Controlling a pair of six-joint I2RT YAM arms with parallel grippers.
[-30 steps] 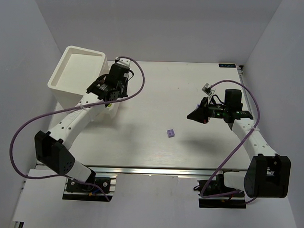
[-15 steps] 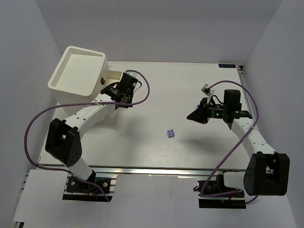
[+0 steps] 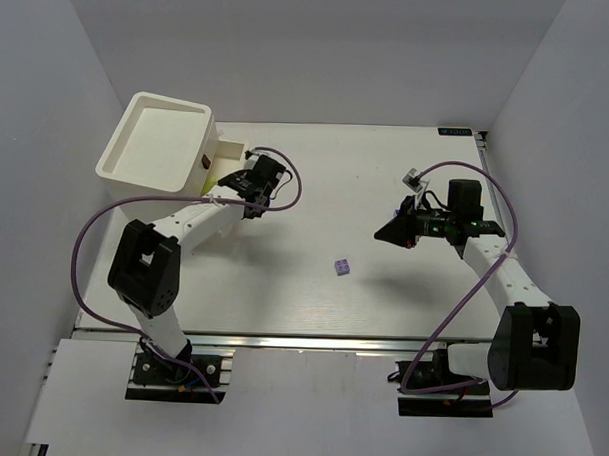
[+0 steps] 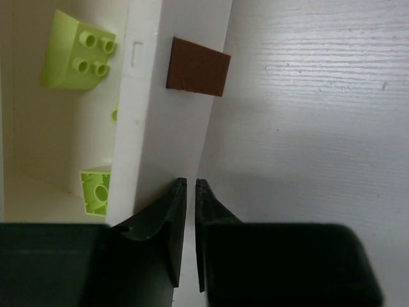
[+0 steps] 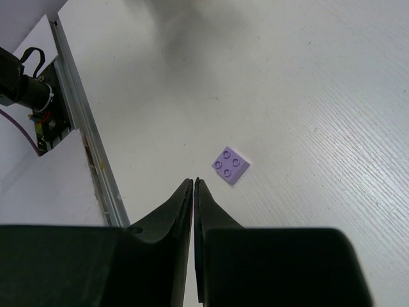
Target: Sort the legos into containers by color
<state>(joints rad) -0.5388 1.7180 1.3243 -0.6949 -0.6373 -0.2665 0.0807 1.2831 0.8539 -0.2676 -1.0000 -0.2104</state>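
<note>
Left tool [image 4: 190, 183] sits just beside the pulled-out drawer [image 4: 137, 128], near its brown knob [image 4: 198, 66], fingers parted a crack and gripping nothing (I can see yellow-green bricks [image 4: 77, 51] lying inside). One lavender brick [image 5: 231, 165] lies alone mid-counter [image 5: 307, 96]. My right tool [image 5: 193, 181] hovers near it, closed and empty.

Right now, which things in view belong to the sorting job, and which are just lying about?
Job: lavender lego; yellow-green legos; open drawer; cream box.
Lying about: purple cable; metal rail.
</note>
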